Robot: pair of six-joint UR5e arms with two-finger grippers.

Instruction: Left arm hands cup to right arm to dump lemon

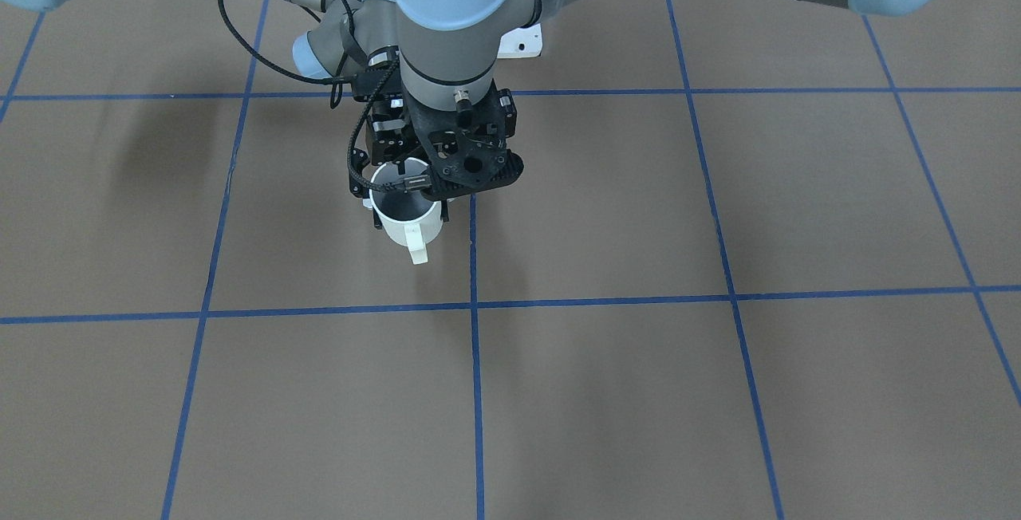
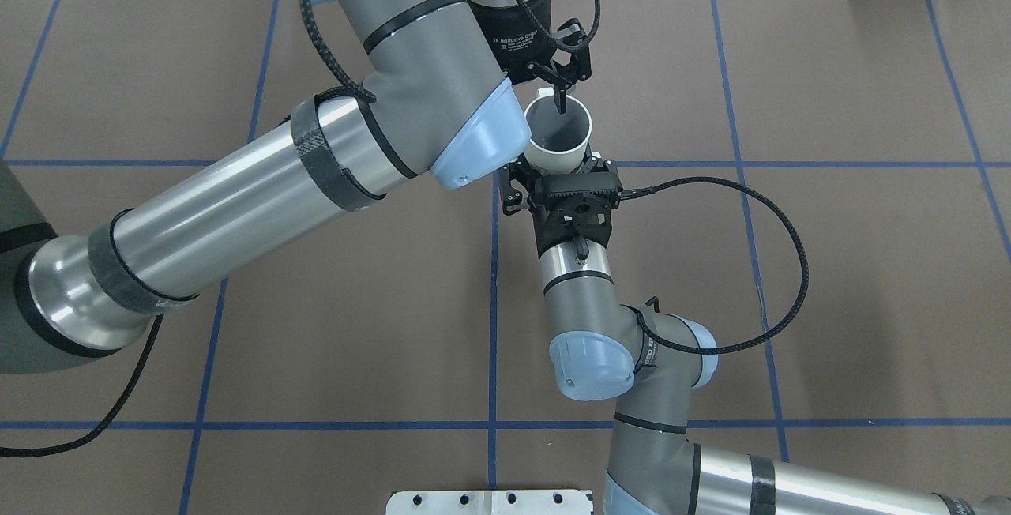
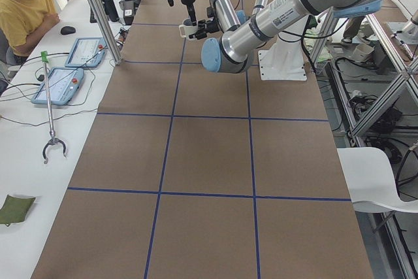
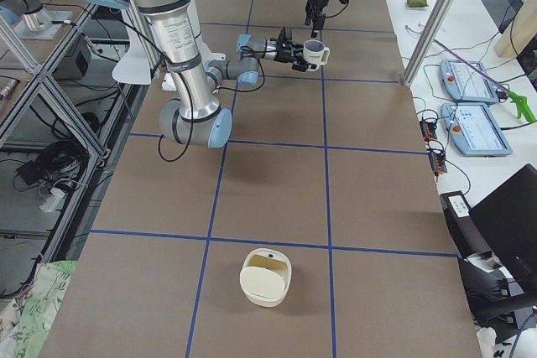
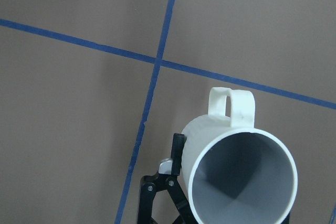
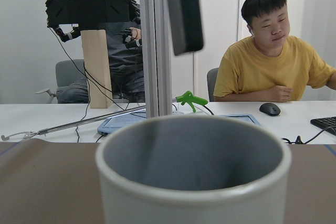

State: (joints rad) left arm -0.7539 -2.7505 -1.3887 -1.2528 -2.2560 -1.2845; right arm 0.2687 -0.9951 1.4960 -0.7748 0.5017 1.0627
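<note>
cup smooth matt white, grey inside; table matt brown paper.

Upright white cup, grey inside

The cup was cream-white outside, grey inside; the table was brown, crossed by a grid of blue lines.

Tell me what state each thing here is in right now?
Cup: upright, gripped, no lemon showing inside.
Right tool: shut around the cup's body.
Left tool: above the cup's mouth, not touching it; open or shut unclear.
Cream container: lying far from the cup, untouched.
</note>
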